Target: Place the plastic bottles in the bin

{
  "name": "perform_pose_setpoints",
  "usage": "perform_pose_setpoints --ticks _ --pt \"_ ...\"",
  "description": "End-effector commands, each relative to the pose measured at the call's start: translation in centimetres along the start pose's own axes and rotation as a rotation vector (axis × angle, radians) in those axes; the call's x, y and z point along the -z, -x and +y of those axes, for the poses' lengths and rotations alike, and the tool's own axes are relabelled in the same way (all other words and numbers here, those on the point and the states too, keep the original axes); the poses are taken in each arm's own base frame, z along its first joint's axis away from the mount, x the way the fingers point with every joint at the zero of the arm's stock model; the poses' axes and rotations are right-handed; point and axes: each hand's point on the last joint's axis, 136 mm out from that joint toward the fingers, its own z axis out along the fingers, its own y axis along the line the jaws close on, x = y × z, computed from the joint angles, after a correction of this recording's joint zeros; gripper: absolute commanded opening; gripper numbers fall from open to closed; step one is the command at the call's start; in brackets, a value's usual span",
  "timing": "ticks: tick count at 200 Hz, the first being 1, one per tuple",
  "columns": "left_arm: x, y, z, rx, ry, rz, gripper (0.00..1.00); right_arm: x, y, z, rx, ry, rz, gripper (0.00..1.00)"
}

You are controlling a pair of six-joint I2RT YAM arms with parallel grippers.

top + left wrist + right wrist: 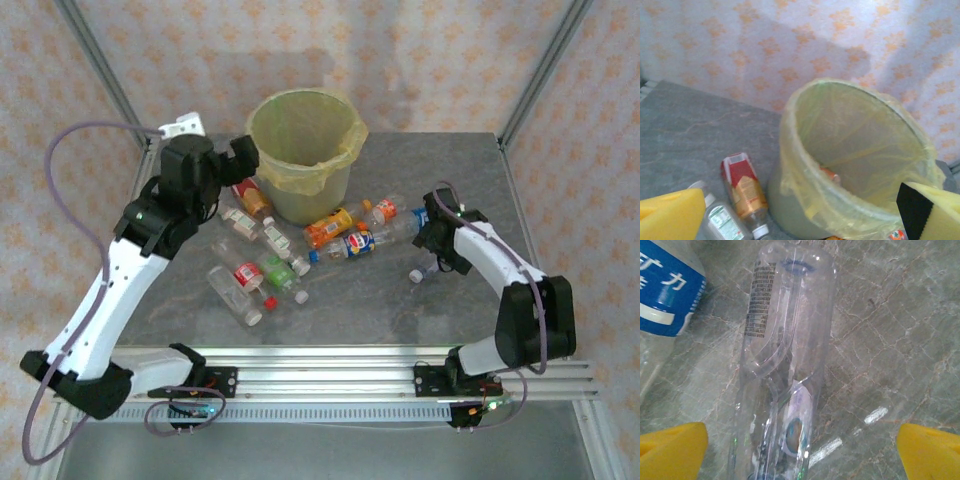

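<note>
Both grippers are gaping: left gripper [243,158] hovering by the round yellow-bagged bin [305,190], right gripper [800,457] straddling a clear plastic bottle [785,340] lying on the grey table [885,330]; seemingly off-centre, it is risking rolling aside.

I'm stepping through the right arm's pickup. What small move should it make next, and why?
Probably close the right gripper on the clear bottle: its jaws stand open either side of the bottle, which lies on the table between them.
</note>
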Motion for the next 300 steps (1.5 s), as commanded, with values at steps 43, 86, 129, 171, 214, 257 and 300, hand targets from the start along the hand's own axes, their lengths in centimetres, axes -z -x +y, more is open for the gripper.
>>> perform_pose_setpoints --ticks 43,86,129,171,214,257,300 --pt "2.1 0.8 3.9 0.113 0.112 -0.118 1.00 -2.9 0.9 0.5 -0.018 0.021 0.052 0.91" --pt "1.5 0.3 4.0 0.109 0.124 -0.103 1.00 -4.2 1.6 0.8 -0.016 0.011 0.066 0.89" --pt "1.2 -0.1 4.2 0.099 0.143 -0.090 1.00 -5.3 1.7 1.1 -0.005 -0.003 0.087 0.85" --pt "1.4 -0.1 4.8 0.092 0.172 -0.097 1.00 -5.9 1.3 1.0 -0.007 -0.006 0.102 0.71" --pt "1.7 0.0 5.1 0.091 0.183 -0.106 1.00 -5.1 0.9 0.3 -0.006 -0.001 0.090 0.57" --pt "1.4 -0.4 5.3 0.088 0.195 -0.100 1.00 -2.2 1.7 -0.4 -0.007 0.019 0.032 0.46" --pt "0.9 -0.8 5.3 0.085 0.206 -0.084 1.00 3.2 3.7 -0.7 -0.002 0.081 -0.059 0.41"
